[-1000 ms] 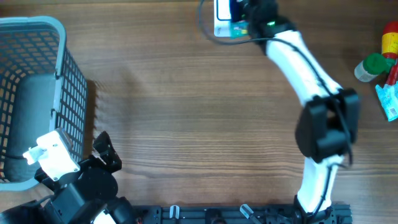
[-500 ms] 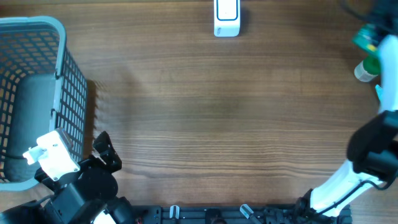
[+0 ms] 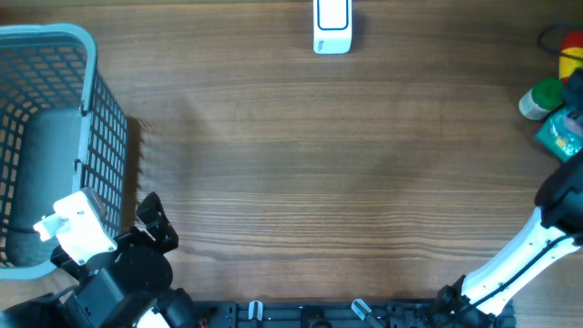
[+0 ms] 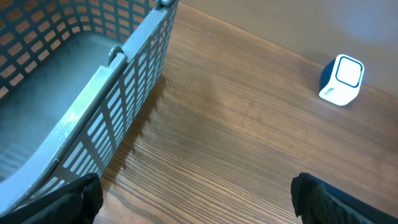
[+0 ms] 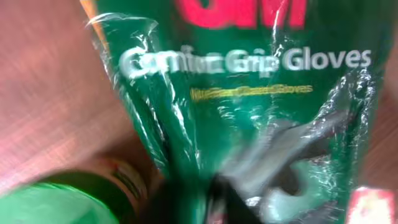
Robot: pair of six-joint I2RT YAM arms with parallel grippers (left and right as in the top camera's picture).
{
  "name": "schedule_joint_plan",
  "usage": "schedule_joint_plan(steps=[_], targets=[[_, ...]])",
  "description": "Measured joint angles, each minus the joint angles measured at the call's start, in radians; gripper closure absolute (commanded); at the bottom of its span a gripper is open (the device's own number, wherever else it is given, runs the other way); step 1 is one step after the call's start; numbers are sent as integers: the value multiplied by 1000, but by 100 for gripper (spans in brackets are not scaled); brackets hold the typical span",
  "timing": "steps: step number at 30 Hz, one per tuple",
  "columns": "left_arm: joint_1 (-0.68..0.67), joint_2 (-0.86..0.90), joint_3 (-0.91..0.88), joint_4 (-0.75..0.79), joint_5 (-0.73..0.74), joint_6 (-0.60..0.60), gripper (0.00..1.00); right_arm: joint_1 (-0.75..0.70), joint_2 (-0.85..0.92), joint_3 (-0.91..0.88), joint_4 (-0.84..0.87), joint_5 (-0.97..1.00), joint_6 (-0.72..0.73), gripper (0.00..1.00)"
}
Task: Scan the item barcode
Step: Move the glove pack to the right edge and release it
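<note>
Overhead faces straight down; left wrist looks ahead past its fingers (image 4: 339, 199), sharing basket (image 4: 93, 99) and scanner (image 4: 341, 79); right wrist crowds a packet (image 5: 249, 124).

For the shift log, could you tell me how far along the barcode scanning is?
Looks done: a second ago the right arm held the glove packet at the scanner; now the packet is back at the right beside the green-capped bottle. In hand: the right arm is over it; whether it has let go is unclear. Left: possibly the bottle; the left gripper is open by the basket.

Open tabletop (image 3: 319, 182) mid-span, basket (image 3: 109, 118) blocking left, scanner (image 3: 332, 25) at far edge, green-capped bottle (image 3: 544, 97) crowding right
</note>
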Motion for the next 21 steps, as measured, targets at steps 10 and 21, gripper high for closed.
schedule_joint_plan(steps=[10, 21], targets=[[0, 0, 0, 0, 0, 0, 0, 60, -150, -5, -54, -58, 79, 0], [0, 0, 0, 0, 0, 0, 0, 356, -642, -1, -304, -448, 165, 0]])
